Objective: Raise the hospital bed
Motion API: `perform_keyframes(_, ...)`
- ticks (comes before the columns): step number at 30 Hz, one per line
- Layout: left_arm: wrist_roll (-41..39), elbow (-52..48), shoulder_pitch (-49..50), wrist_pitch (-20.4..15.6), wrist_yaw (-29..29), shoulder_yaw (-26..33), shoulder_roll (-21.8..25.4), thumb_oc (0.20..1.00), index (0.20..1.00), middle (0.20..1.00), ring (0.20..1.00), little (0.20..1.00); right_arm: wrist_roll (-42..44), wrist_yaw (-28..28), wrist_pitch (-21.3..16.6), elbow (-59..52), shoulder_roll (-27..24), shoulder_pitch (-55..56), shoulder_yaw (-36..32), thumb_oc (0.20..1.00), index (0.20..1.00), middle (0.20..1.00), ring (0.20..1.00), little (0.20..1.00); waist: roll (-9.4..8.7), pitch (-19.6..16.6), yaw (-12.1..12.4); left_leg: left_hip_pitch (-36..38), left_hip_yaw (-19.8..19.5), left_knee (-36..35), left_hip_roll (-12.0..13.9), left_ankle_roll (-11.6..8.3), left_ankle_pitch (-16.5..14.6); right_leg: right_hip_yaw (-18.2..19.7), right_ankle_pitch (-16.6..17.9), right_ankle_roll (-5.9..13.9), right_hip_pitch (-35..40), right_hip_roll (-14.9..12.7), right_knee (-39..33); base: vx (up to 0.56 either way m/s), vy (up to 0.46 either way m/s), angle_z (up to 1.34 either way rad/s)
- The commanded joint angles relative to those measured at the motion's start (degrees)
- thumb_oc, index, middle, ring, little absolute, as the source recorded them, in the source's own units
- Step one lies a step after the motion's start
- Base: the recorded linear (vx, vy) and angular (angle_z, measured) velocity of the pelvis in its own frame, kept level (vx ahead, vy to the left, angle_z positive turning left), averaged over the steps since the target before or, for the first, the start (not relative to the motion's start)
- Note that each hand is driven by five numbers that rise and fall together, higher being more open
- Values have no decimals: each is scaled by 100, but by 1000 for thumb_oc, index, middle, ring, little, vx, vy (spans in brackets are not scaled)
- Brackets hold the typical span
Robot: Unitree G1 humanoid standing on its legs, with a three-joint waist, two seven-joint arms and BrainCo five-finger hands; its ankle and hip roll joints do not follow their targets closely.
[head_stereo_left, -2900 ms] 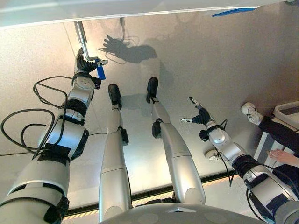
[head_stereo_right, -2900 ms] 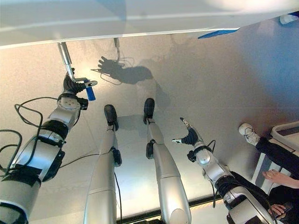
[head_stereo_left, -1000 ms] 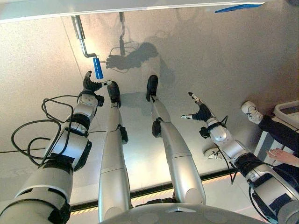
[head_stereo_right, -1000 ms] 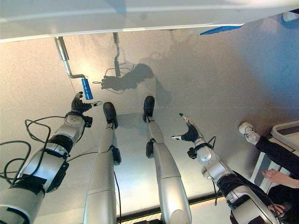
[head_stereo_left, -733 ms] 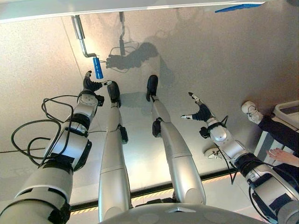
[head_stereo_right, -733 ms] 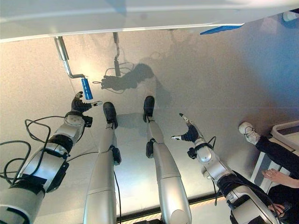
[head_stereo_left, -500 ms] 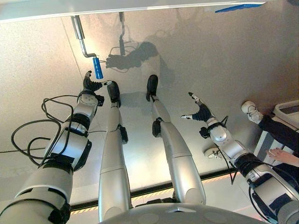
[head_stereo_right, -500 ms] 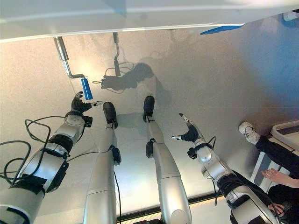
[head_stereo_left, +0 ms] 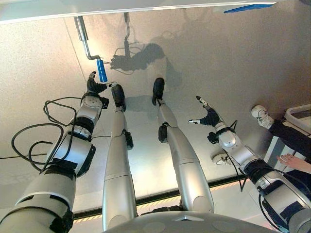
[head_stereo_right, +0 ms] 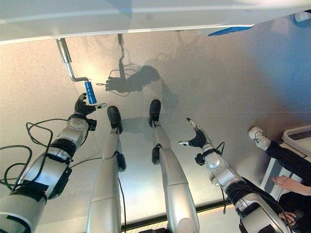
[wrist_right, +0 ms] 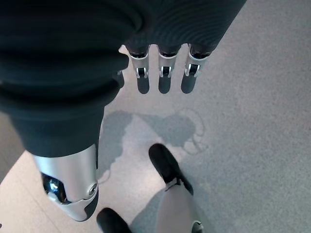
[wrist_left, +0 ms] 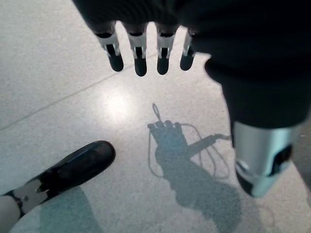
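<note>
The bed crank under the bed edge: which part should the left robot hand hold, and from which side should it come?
Probably the blue grip at the free end of the crank, a straight round piece that fingers can curl round. The left robot hand hangs open just below it, so coming up from below looks shortest.

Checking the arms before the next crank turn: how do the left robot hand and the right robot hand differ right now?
The left robot hand is raised just below the crank's blue handle; the right robot hand hangs over bare floor, far from the crank. The left reaches toward the bed frame; the right points off to the side. Both are open and hold nothing.
</note>
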Motion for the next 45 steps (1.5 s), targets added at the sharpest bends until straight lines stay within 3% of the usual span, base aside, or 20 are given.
perform_keyframes(1, -118, -118, 17, -59, 59, 105, 60, 1000, 1000, 1000, 1000, 1000, -103, 8, -158, -181, -109, 428, 138, 1000, 1000, 1000, 1000, 1000, -29, 34, 95, 364, 12, -276, -241, 291, -157, 18, 27, 900, 165, -1, 181, 0, 0, 0)
perform_keyframes(30, -100, -289, -227, -70, 109, -60, 16, 1000, 1000, 1000, 1000, 1000, -119, 30, -156, -125, -148, 504, 176, 1000, 1000, 1000, 1000, 1000, 38, 63, 111, 356, 29, -249, -257, 315, -191, 28, -14, 901, 92, -8, 276, 0, 0, 0)
perform_keyframes(45, -120, -843, -335, -133, 174, -279, 3, 1000, 1000, 1000, 1000, 1000, -152, 51, -125, -128, -180, 613, 131, 1000, 1000, 1000, 1000, 1000, 124, 68, 172, 341, 36, -195, -300, 336, -223, 23, -54, 900, 66, -24, 333, 0, 0, 0)
